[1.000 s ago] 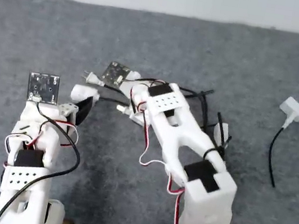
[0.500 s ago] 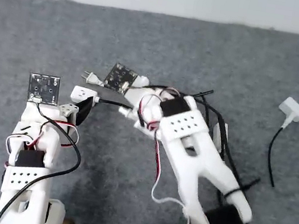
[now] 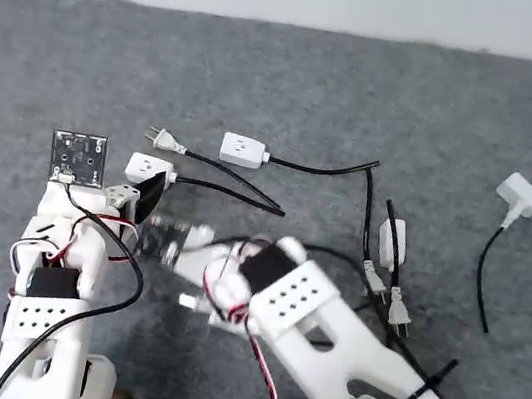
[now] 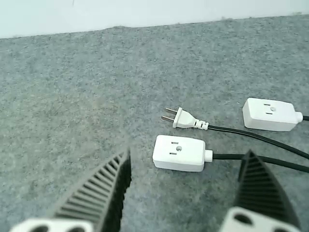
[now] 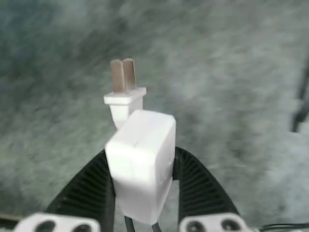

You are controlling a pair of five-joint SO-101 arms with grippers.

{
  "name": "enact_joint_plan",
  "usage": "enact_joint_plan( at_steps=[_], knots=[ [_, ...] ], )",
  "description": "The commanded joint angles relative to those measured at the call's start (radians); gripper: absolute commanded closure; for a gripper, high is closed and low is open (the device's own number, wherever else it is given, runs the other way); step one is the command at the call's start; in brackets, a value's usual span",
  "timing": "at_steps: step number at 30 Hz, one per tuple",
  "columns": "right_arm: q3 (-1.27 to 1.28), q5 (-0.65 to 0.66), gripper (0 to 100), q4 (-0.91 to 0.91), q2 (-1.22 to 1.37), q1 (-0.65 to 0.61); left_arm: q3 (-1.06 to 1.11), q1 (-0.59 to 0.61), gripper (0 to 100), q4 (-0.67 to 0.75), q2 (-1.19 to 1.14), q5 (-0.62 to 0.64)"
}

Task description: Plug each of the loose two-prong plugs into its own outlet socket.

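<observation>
A white outlet socket (image 5: 142, 137) is pinched in the right pincer (image 5: 140, 157), a plug's prongs showing beyond it, probably so that a plug can be pushed straight into it. It is held over the near middle of the surface (image 3: 364, 94). The left pincer (image 4: 187, 166) is spread wide, with a white socket (image 4: 178, 153) just beyond its tips, seemingly to steady it. A loose plug (image 4: 182, 118) lies just farther.

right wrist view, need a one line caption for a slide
Right gripper clamped on a white outlet socket, a plug's prongs pointing away from the wrist over the grey carpet.
</observation>
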State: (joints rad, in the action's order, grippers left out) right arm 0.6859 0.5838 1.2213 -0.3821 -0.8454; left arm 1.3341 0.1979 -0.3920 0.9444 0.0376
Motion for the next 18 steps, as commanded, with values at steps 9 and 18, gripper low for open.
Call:
enact_joint_plan(
  at_steps=[9,18],
  knots=[
    [0.051,-0.009,94.5,-0.005,-0.048,-0.045,-0.012,-0.002,65,0.031,0.026,0.002],
    [0.052,0.012,78.1,-0.021,-0.048,-0.047,-0.012,-0.002,65,0.031,0.026,0.002]
  ],
)
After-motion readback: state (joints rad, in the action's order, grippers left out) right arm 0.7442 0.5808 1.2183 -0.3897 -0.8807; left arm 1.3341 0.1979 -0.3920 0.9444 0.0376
